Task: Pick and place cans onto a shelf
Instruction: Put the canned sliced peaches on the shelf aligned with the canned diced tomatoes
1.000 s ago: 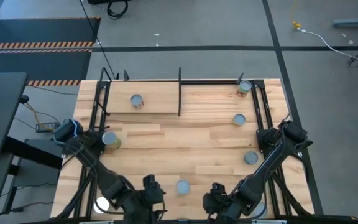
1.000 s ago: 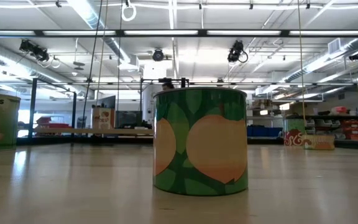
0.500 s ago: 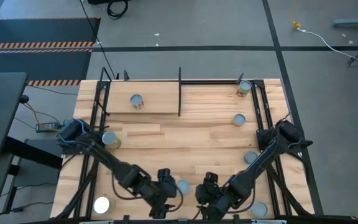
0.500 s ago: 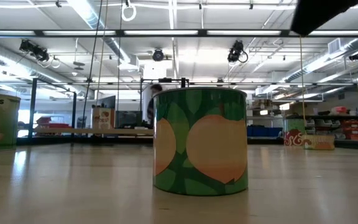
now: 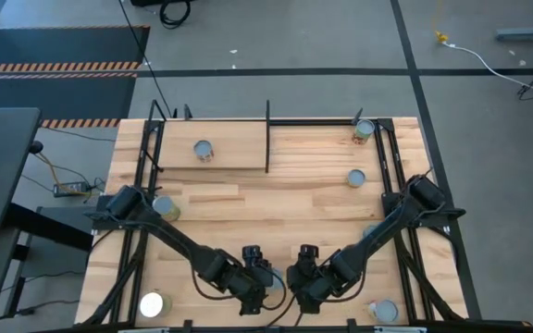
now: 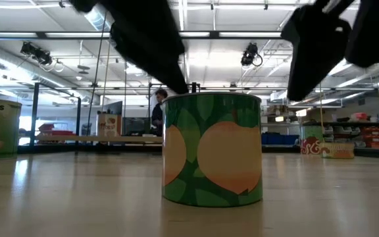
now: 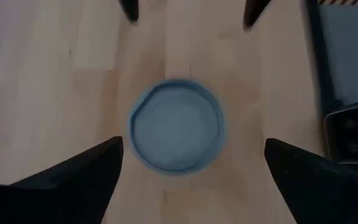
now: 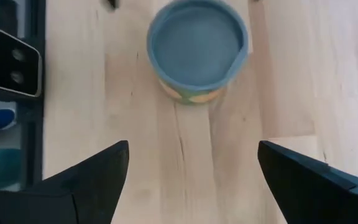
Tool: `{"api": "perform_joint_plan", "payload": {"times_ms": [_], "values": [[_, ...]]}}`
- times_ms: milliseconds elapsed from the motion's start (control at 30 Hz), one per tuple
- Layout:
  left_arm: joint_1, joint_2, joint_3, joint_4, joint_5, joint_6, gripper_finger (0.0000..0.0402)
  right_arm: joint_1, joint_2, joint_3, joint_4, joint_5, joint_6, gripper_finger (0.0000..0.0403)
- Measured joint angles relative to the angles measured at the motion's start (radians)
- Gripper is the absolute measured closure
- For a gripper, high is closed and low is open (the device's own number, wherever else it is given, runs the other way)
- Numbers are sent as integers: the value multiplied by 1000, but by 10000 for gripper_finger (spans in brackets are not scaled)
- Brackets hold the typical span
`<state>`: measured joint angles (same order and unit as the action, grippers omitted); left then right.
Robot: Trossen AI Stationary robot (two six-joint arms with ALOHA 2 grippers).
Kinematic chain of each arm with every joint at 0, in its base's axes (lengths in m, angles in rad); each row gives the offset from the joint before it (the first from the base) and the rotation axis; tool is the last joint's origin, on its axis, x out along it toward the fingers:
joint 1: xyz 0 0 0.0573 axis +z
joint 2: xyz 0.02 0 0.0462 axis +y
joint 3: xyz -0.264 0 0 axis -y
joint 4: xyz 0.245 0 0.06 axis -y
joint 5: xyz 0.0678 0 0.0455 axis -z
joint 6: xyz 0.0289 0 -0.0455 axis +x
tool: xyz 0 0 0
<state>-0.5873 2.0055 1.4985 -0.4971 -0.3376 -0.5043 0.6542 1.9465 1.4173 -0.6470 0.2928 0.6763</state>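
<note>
Near-edge can (image 5: 271,280) mostly hidden under both arms in high view

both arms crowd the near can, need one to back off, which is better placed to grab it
Left. The left gripper hangs straight over the can, which sits centred between its open fingers. The right gripper is open too, but the can lies ahead of its fingers, not between them.

Left gripper (image 5: 259,275): mine, at the planked wooden tabletop's (image 5: 276,199) near edge, mid-width.
Right gripper (image 5: 300,273): just beside it.
Pale wooden shelf board (image 5: 216,148): far left corner, carrying one small silver-lidded can (image 5: 203,150).
</note>
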Motion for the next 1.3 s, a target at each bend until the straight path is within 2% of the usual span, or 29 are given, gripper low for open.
{"api": "perform_joint_plan", "payload": {"times_ms": [200, 433, 600, 833, 967, 1133, 1200, 1300], "values": [[2, 50, 0, 60, -14, 72, 5, -10, 0, -75, 177, -14, -57, 39], [20, 97, 0, 132, -51, 98, 5, -9, 0, -90, 206, -26, -40, 39], [45, 115, 1, 171, -41, 100, 5, -4, 0, -90, 206, -43, 1, 39], [71, 139, -1, 178, 12, 97, 10, -7, -22, -90, 160, -198, 24, 41], [98, 140, 1, 158, 22, 97, 34, -17, -86, -90, 15, -283, 37, 48], [152, 122, 1, 113, 38, 54, 88, -26, -219, -90, -207, -221, -71, 53], [183, 93, -1, 39, 41, 20, 112, -36, -282, -89, -262, -162, -118, 54], [234, 9, -1, -65, 42, 26, 118, -56, -381, -89, -323, -52, -187, 54]]}}
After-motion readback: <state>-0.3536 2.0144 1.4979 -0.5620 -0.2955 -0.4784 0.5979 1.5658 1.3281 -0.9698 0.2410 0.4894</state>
